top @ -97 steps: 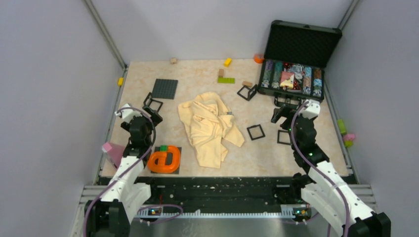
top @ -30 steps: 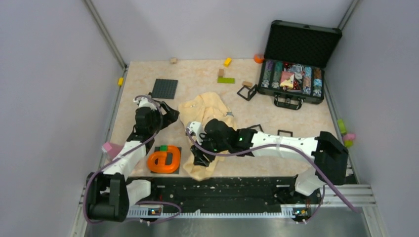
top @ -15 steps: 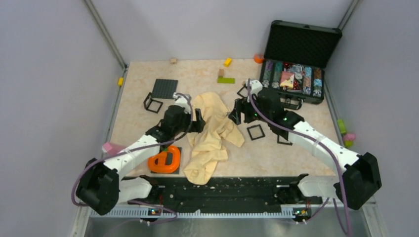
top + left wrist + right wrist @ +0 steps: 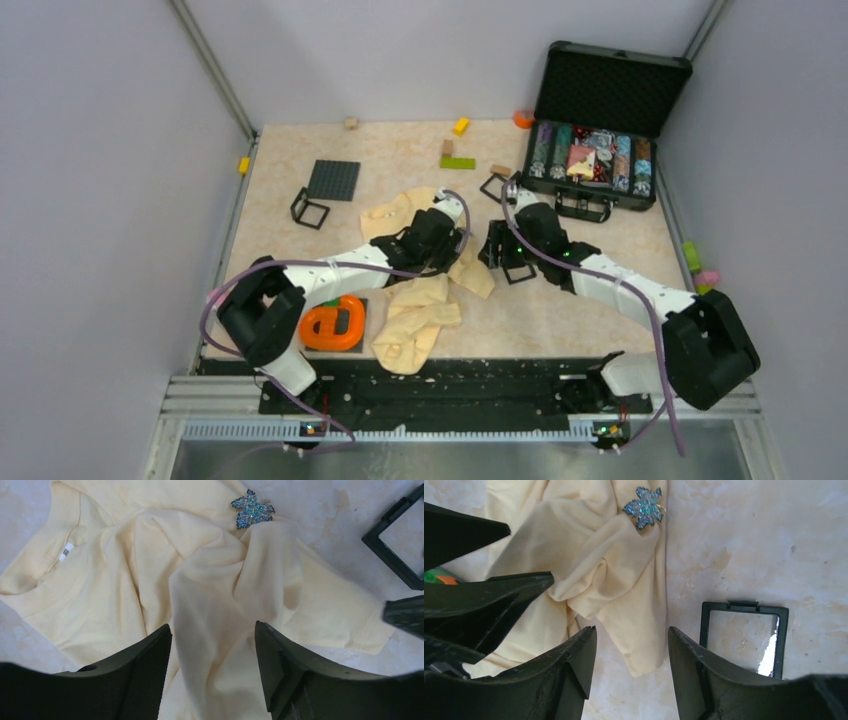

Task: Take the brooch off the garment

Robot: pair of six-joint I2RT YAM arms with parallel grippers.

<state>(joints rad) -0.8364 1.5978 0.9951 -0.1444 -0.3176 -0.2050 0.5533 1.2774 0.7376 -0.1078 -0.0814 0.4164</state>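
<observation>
Two hands meet over the middle of the counter (image 4: 400, 150), and you have both of them partly open, gripping nothing. Your left hand (image 4: 212, 627) hovers over the crumpled garment (image 4: 125, 580). Your right hand (image 4: 631, 630) hangs above the garment's right edge. The brooch (image 4: 252, 510) sits pinned on that right edge, on a raised fold just beside bare counter and beyond both sets of fingertips. It is a small leaf-like shape crusted with blue and teal glitter, with a thin gold rim showing at one side.

The garment is soft, pale yellow knit, bunched into deep folds, with a ribbed neckline and a white label at its far left. In the right wrist view the dark, wedge-shaped fingers of your left hand cover the cloth to the left of the brooch. A black square frame (image 4: 744, 635) lies flat on the counter just right of the cloth, under your right hand.

From above, an orange plastic toy (image 4: 333, 322) sits near the left edge. A grey studded plate (image 4: 333, 180) and a second black frame (image 4: 310, 208) lie further back on the left. An open black case (image 4: 610, 90) stands at the far right. The counter itself is glossy, beige and marbled.
</observation>
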